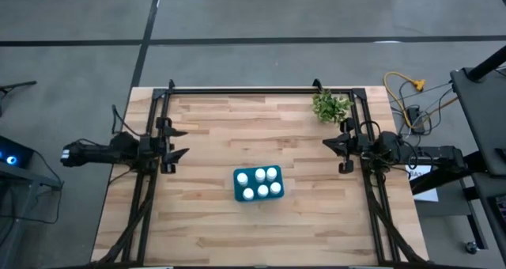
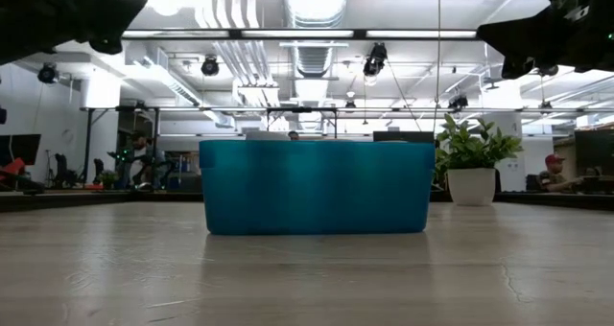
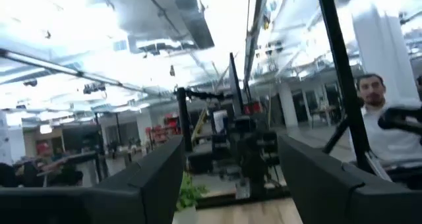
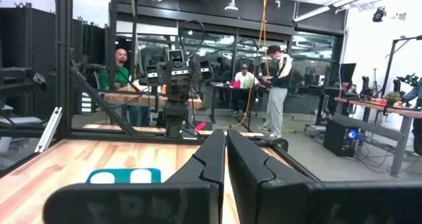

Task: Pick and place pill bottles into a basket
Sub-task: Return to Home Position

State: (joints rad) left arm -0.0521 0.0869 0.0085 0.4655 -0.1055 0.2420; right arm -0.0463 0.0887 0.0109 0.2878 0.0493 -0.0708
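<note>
Bottles (image 1: 259, 175), six, upright inside basket (image 1: 237, 192) near bench (image 1: 205, 229) centre, left gripper (image 1: 180, 142) at left edge, fingers wide, right gripper (image 1: 330, 145) at right edge, fingers pressed together.

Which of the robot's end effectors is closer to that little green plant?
The right. The right end effector hangs close by the plant on the right side of the table; the left end effector is across the table, on its left side.
</note>
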